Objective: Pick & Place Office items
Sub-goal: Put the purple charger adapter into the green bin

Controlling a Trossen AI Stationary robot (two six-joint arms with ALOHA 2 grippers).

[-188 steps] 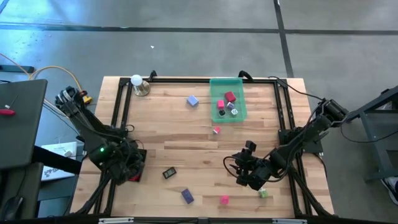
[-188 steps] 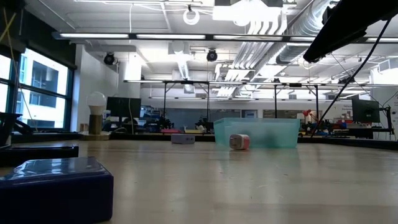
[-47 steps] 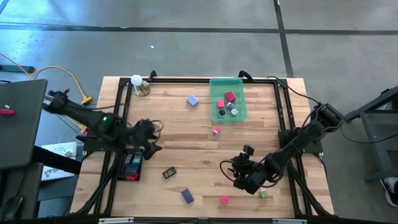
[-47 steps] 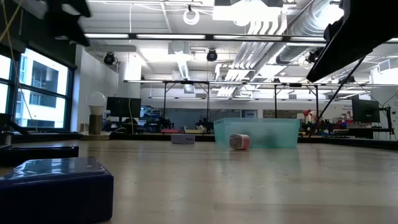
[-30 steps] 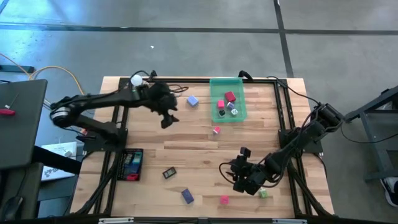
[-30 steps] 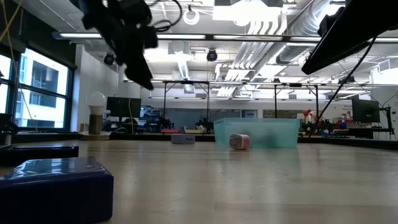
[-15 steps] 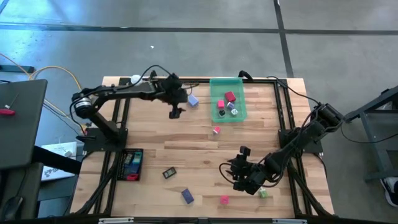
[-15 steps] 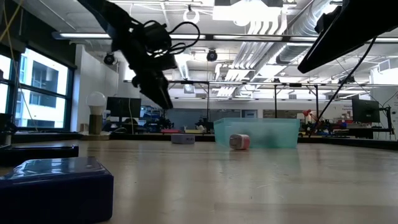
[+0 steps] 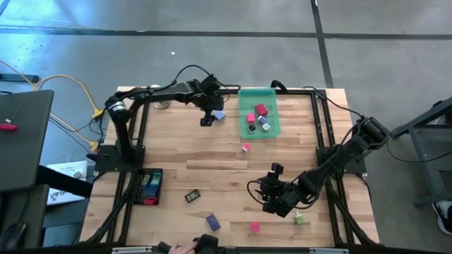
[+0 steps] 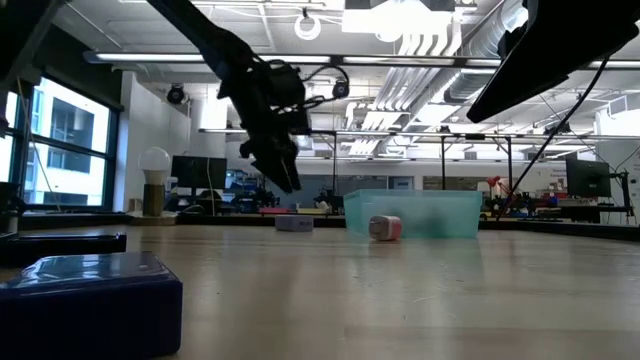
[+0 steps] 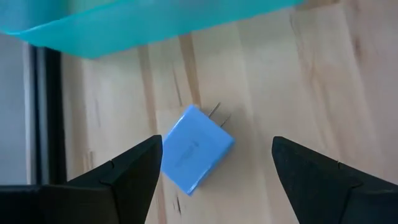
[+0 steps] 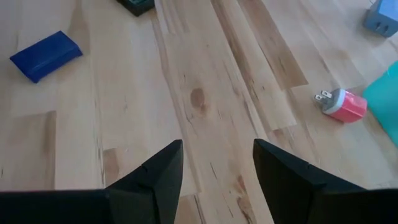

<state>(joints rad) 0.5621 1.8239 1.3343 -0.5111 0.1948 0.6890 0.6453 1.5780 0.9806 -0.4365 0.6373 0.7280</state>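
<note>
The left gripper (image 11: pixel 214 165) hung spread wide and empty, the blue plug block (image 11: pixel 194 148) lying skewed between its fingers, beside the green tray (image 9: pixel 258 113). Closing on that diagonal could spin it away. The right gripper (image 12: pixel 216 165) waited parted, holding nothing. Count: five items in the tray, six loose on the table.

I see bare wood on both sides of the blue plug (image 11: pixel 194 148); the green tray (image 11: pixel 143 25) just beyond it doesn't block my approach.
</note>
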